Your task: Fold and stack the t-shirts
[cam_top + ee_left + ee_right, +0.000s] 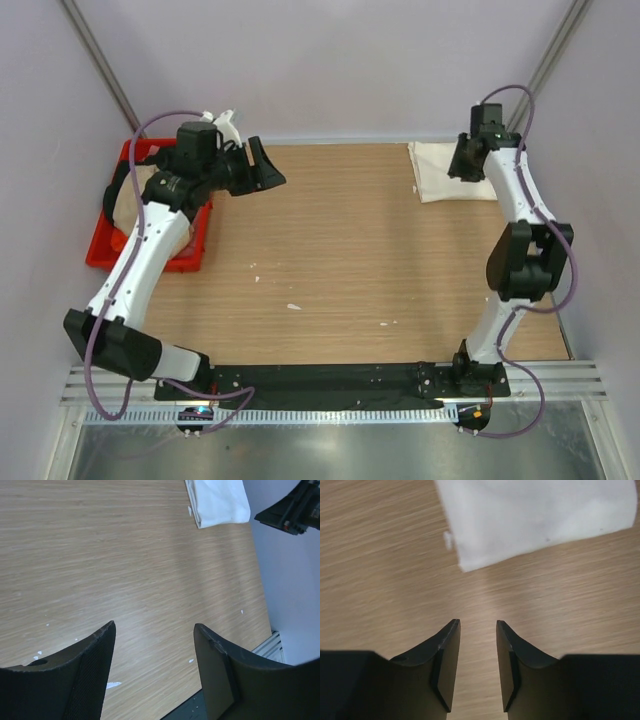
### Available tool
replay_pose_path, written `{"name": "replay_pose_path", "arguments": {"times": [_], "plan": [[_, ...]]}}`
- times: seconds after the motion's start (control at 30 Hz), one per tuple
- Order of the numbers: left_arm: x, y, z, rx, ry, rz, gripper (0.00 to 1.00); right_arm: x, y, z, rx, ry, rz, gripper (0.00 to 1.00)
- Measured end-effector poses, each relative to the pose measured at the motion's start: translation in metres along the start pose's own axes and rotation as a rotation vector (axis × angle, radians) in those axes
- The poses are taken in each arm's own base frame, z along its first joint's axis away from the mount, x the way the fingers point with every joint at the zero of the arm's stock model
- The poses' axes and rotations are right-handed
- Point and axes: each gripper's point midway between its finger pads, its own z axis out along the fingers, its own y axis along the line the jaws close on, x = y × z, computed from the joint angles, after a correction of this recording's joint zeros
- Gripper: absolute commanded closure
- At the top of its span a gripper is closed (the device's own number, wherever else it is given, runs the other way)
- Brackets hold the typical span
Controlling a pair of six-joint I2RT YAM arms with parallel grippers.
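A cream t-shirt [448,173] lies folded into a rectangle at the table's back right corner, and it shows in the left wrist view [218,502] and the right wrist view [535,515]. My right gripper [462,165] hovers just in front of its left part. In the right wrist view this gripper [477,622] is open a little, with nothing between the fingers and bare wood below. My left gripper [264,166] hangs open and empty over the back left of the table, its fingers wide apart [155,625]. A tan t-shirt [128,203] lies in the crate under the left arm.
A red crate [103,250] stands at the table's left edge, partly hidden by the left arm. Small white scraps [293,306] dot the wooden table [340,250]. Grey walls close in the back and sides. The right arm [295,510] shows at the left wrist view's top right.
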Motion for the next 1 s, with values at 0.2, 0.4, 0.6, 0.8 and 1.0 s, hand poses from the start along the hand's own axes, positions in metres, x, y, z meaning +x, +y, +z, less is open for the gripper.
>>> {"name": "replay_pose_path", "arguments": {"times": [0.2,0.4,0.6,0.8,1.0], "plan": [[-0.007,-0.009,-0.044,-0.018,-0.091,0.049,0.11,0.030,0.085,-0.137,-0.239,-0.172,-0.092,0.00],[0.008,-0.003,-0.076,-0.066,-0.132,0.061,0.00,0.073,0.068,-0.188,-0.360,-0.220,-0.007,0.00],[0.035,0.014,-0.092,-0.122,-0.115,0.060,0.00,0.111,0.062,-0.205,-0.439,-0.214,0.055,0.00],[0.049,0.015,-0.115,-0.116,-0.174,0.074,0.00,0.121,0.065,-0.223,-0.518,-0.242,0.107,0.00],[0.045,0.009,-0.139,-0.100,-0.274,0.097,0.00,0.127,0.067,-0.226,-0.552,-0.243,0.143,0.00]]}}
